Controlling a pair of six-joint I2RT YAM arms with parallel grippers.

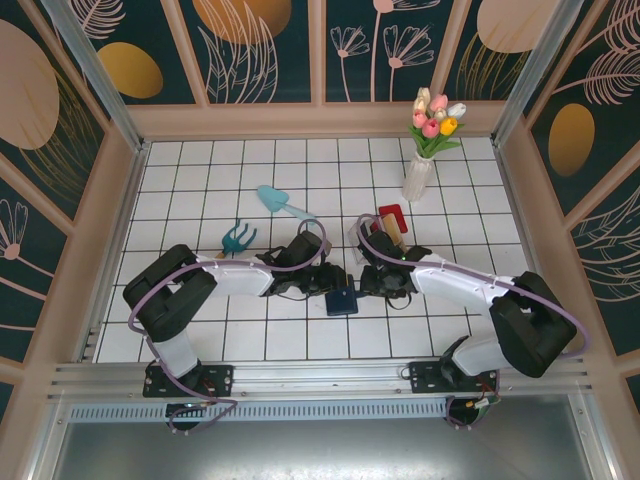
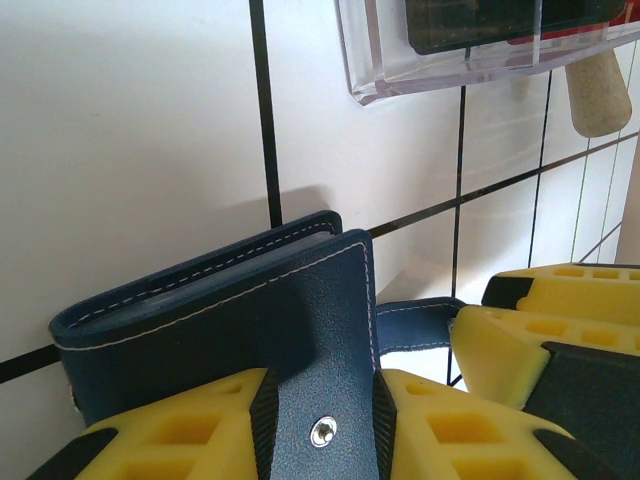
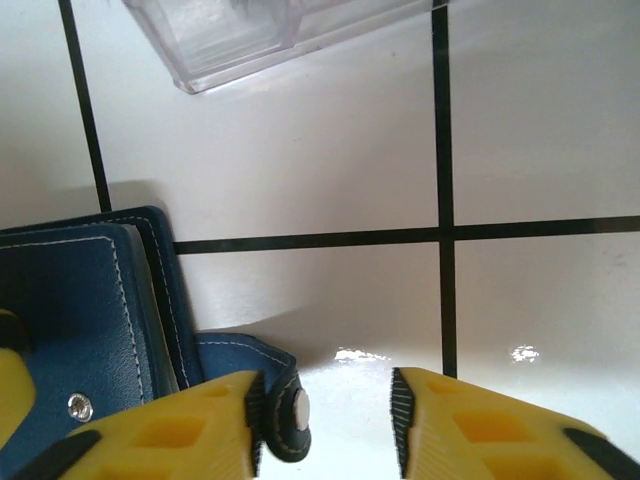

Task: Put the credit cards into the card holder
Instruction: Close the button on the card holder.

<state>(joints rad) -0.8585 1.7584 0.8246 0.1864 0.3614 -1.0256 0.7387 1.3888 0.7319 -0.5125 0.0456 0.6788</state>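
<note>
**Top external view.** The navy-blue, leather-like folding card holder (image 1: pixel 342 301) sits on the white, black-gridded table surface (image 1: pixel 200 180), at mid-width and close to the near edge. The left gripper (image 1: pixel 322 282) and right gripper (image 1: pixel 374 283) meet over it from either side. A clear plastic slotted rack (image 1: pixel 364 231) stands just behind the right gripper, toward the centre of the surface.

**Left wrist view.** The left gripper (image 2: pixel 320 410) is part open over the card holder (image 2: pixel 220 330). Its yellow fingers (image 2: pixel 170 435) are over a cover panel that carries a metal snap stud. The covers lie close together, so the holder reads as folded. The right gripper's fingers (image 2: pixel 520 335) lie just beside the snap tab (image 2: pixel 410 322). In the rack (image 2: pixel 400 80) a thin black plastic card (image 2: pixel 480 25) stands in a slot. A red edge shows beside it, and what it belongs to cannot be determined.

**Right wrist view.** The right gripper (image 3: pixel 325 405) has its jaws apart. The snap tab (image 3: pixel 270 390) lies between them against one finger, with a gap on the other side, so the tab is not gripped.

**Assessment.** The step in hand appears to be opening the card holder, and no card is seen in it. The next move calls for the right jaws to close on the snap tab and draw it away. Meanwhile the left gripper must hold the body firm so that the inner slots come into view.
</note>
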